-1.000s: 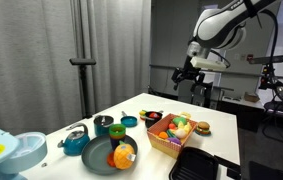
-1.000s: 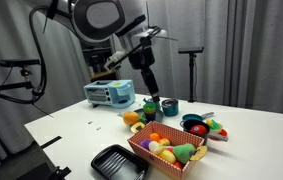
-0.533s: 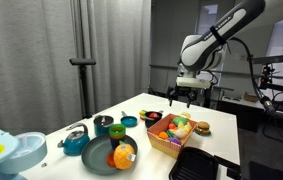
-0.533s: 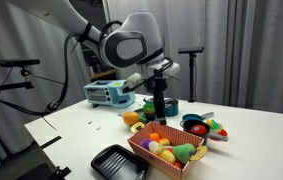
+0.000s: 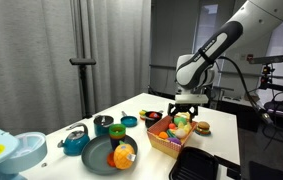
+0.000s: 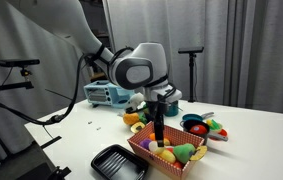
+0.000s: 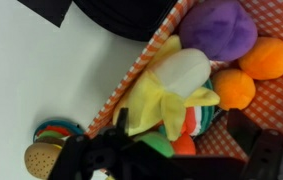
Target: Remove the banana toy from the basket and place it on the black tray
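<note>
The hand [image 5: 184, 111] hangs low over the basket [image 5: 164, 140], and in the wrist view its two dark fingers [image 7: 268, 150] stand wide apart with nothing between them, so it is open. Right under it, there's the banana toy [image 7: 173, 92]: pale cream flesh with yellow peel flaps splayed out, lying in the basket against the woven rim [image 7: 131, 78], touching the striped and green toy food beneath it. Next to it in the same basket sit a purple toy fruit [image 7: 222, 27] and two orange toy fruits [image 7: 272, 57], all on an orange checked lining.

Just outside the rim lies the black tray [image 5: 197, 165], close beside the basket at the near edge of the white surface [image 6: 81, 130]. I can't tell whether the two touch. On the other side of the basket, a little burger toy [image 7: 41, 158] sits on the bare surface near the edge.

Further along toward the middle there's a dark round plate [image 5: 98, 158] carrying an orange toy [image 5: 124, 153], with a teal pot [image 5: 76, 143] just beside it. A pale-blue toaster [image 6: 106, 94] stands at the far edge.
</note>
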